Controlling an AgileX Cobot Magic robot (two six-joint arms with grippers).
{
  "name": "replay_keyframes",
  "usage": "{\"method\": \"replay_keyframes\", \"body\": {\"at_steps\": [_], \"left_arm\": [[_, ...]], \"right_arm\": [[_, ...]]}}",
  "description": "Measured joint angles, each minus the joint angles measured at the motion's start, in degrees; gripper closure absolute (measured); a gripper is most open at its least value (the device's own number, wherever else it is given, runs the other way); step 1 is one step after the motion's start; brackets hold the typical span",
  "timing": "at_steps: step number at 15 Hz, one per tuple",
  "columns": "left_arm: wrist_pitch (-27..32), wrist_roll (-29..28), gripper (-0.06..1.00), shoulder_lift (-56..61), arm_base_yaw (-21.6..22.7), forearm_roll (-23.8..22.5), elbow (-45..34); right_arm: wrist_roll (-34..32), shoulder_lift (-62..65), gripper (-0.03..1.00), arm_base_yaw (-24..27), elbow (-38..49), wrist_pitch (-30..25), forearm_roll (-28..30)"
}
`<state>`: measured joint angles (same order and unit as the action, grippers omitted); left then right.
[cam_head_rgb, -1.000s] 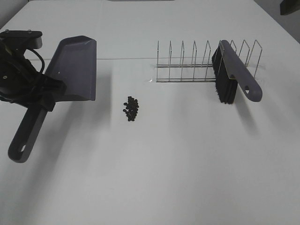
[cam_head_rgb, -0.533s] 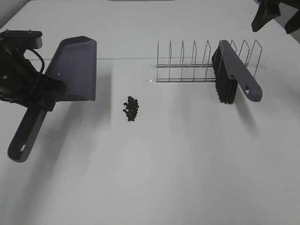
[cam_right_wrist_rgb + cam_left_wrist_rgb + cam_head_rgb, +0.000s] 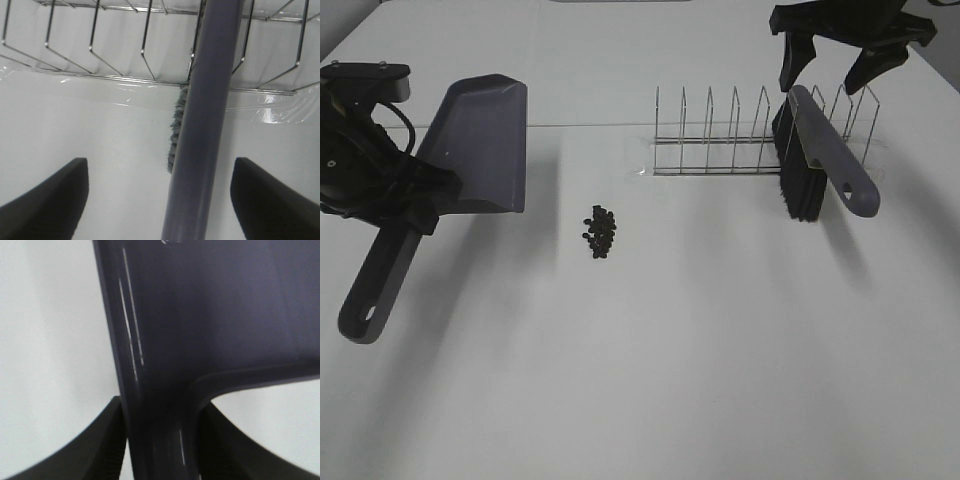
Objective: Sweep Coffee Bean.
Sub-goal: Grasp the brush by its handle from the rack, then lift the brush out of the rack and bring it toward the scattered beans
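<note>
The coffee beans lie in a small dark cluster on the white table, left of centre. My left gripper is shut on the neck of the grey dustpan, which fills the left wrist view with a finger on each side. The dustpan's blade is left of the beans and apart from them. The grey brush with black bristles rests in the wire rack. My right gripper is open above the brush's far end, its fingers on either side of the brush back.
The wire rack stands at the back right with several upright dividers. A strip of clear tape holds its base to the table. The table's left corner edge shows at the top left.
My right gripper has come in from the top right corner and moved left and down to hover over the brush. The left arm and dustpan have barely moved.
</note>
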<state>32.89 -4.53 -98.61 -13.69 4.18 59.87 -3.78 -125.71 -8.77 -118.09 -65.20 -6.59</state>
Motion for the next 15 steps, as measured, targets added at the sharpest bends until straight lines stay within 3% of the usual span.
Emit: {"method": "replay_keyframes", "body": {"at_steps": [3, 7, 11, 15], "left_arm": [[0.00, 0.00, 0.55, 0.00, 0.00, 0.00, 0.00], [0.11, 0.00, 0.55, 0.00, 0.00, 0.00, 0.00], [0.86, 0.00, 0.55, 0.06, 0.00, 0.00, 0.00], [0.97, 0.00, 0.55, 0.06, 0.00, 0.00, 0.00]], "right_arm": [[-1.89, -9.68, 0.23, 0.00, -8.08, -3.55, 2.98], [-3.15, -13.24, 0.32, 0.00, -8.71, -3.50, 4.93], [-5.90, -14.90, 0.62, 0.06, -8.71, -3.72, 5.73], [-6.02, -14.84, 0.62, 0.17, -8.71, -4.18, 5.27]]}}
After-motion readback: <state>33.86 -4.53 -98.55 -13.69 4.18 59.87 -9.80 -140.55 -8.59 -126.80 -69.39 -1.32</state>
